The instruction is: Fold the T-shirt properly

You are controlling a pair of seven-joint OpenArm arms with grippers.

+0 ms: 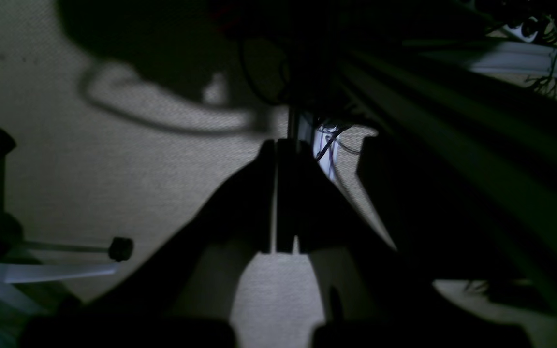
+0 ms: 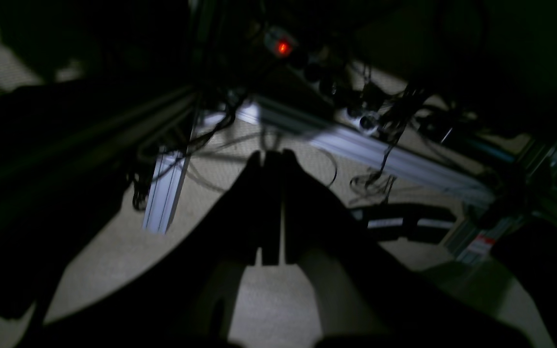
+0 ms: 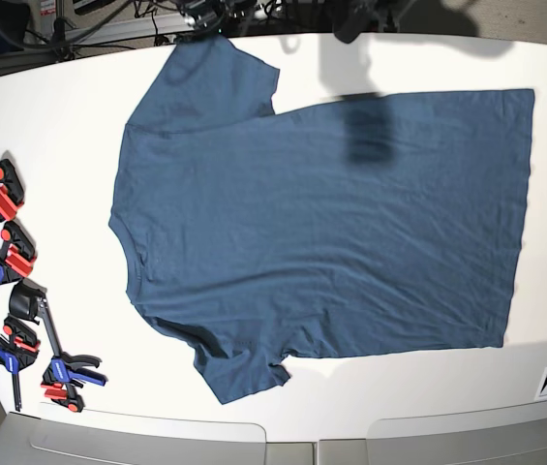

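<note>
White tabletop (image 3: 350, 387) is seen in the base view, with the T-shirt (image 3: 321, 223) spread flat on it, neck toward that view's left, hem toward its right, both sleeves laid out. Several clamps (image 3: 12, 291) lie beside it at the table's left edge. No fold has been made yet. For a clean first fold, a sleeve and the matching hem corner should be gripped together so the edge is carried over straight. Left gripper (image 1: 277, 145) is pressed together, holding nothing, above floor. Right gripper (image 2: 270, 154) is likewise closed and empty, well apart from the garment.
</note>
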